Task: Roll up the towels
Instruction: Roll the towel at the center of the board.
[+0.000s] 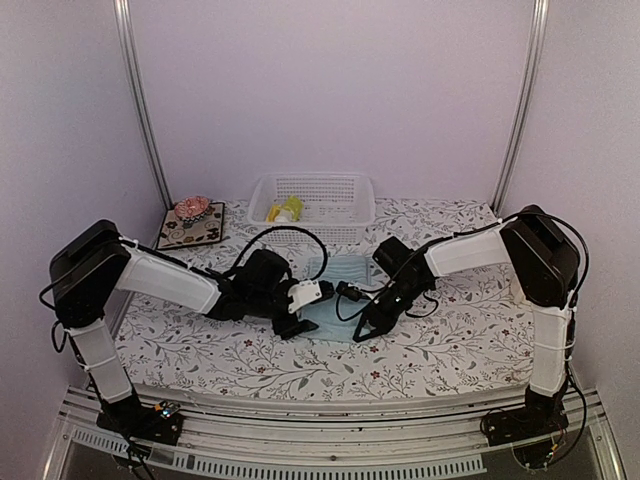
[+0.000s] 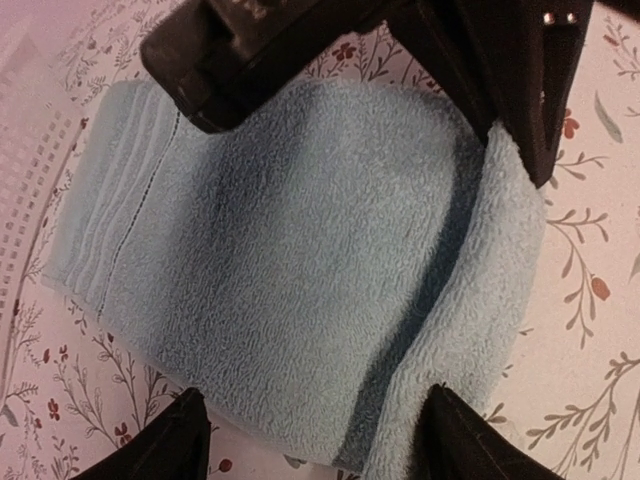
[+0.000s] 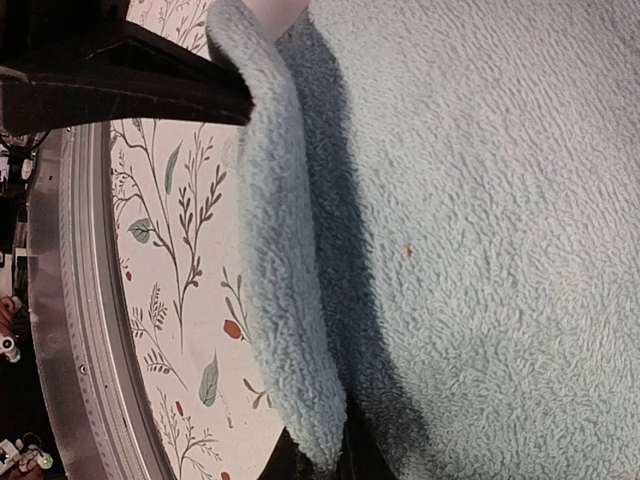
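One blue towel lies at table centre, both grippers at its near edge; yellow towel sits in basket.
Blue towel looks soft, thick, light and limp; near edge turned over in a fold; best taken along that fold at both ends, lest it sag; left gripper wide open astride the edge, holding nothing; right gripper shut at the fold, apparently pinching it.

A white perforated plastic basket stands at 12 o'clock on the table covered with a white cloth printed with leafy sprigs and small red flowers. At 10 o'clock lies a dark floral square mat, with a round pink object resting on it.
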`<move>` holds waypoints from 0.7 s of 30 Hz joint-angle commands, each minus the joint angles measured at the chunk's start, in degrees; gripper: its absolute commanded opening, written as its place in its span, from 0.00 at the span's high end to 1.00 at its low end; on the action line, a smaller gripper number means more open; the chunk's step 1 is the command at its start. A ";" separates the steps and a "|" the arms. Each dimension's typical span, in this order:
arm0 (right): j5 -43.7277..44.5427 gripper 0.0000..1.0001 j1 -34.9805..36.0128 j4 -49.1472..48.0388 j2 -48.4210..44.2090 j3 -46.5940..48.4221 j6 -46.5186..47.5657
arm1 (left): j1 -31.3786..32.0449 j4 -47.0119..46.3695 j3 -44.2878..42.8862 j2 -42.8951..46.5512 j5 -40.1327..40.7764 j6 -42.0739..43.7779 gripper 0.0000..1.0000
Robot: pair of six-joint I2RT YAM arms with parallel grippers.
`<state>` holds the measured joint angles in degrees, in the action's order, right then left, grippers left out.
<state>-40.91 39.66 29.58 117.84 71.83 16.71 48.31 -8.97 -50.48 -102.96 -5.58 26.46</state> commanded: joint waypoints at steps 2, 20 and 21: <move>5.37 0.89 -0.37 1.10 3.16 0.42 0.41 | -1.03 2.71 -3.21 -3.60 -1.59 -1.55 0.26; 16.87 0.46 -1.81 -0.47 -14.09 -1.91 0.75 | -1.78 16.30 -10.79 -10.26 -2.26 -4.29 0.31; 17.64 0.46 -1.94 -0.75 -15.19 -2.11 0.82 | -1.79 16.47 -10.97 -10.25 -2.22 -4.52 0.31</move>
<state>-29.04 38.61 30.52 108.64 70.83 16.99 47.22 2.28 -62.35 -111.63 -9.02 22.96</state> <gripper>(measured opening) 0.532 0.686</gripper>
